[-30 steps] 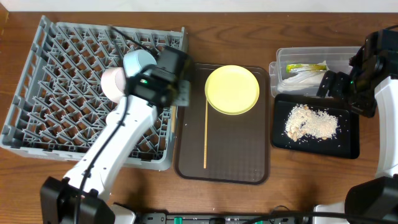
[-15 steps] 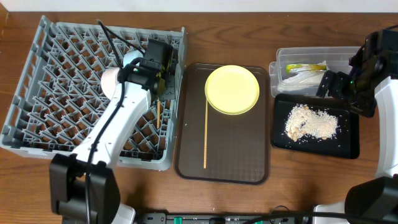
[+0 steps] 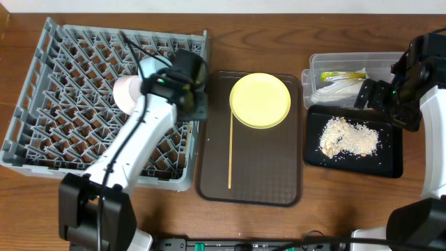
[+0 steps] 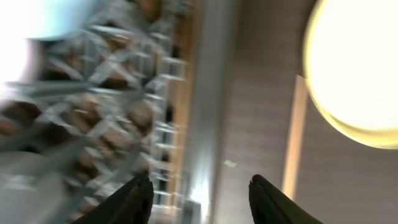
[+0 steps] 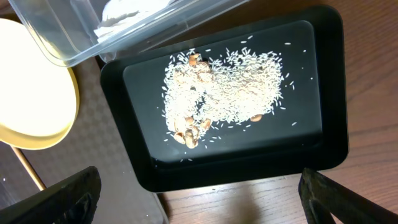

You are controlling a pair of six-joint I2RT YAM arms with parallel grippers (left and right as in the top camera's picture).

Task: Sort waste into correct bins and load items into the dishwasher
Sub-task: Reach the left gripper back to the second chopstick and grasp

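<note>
I count one grey dish rack [image 3: 63,104], one brown tray [image 3: 279,174], one yellow plate [image 3: 260,100], two chopsticks [image 3: 230,150] in view, two bowls, one clear tub [image 3: 348,61] and one black tray [image 3: 390,167]. The tub holds one snack wrapper [image 3: 343,74] and some white paper [image 3: 336,88]. One heap of food scraps [image 3: 348,137] lies in the black tray.

The rack takes the left of the table [image 3: 174,219], its right wall just beside the brown tray's left rim. The plate sits at the far end of that tray. One chopstick lies lengthwise along the tray's left half, with bare tray floor to its right. A strip of bare wood runs between the brown tray and the two bins, and another along the near edge. The black tray lies right against the tub's near side.

The left gripper [image 4: 202,199] hangs over the rack's right wall, fingers apart with nothing between them. The right gripper [image 5: 199,202] hovers over the black tray, spread wide and empty.

The left arm covers part of the bowls and a stretch of the rack's right side, so what lies under it there I cannot tell. The left wrist view is badly blurred. The right arm is cut off at the frame's edge and hides part of the tub.
</note>
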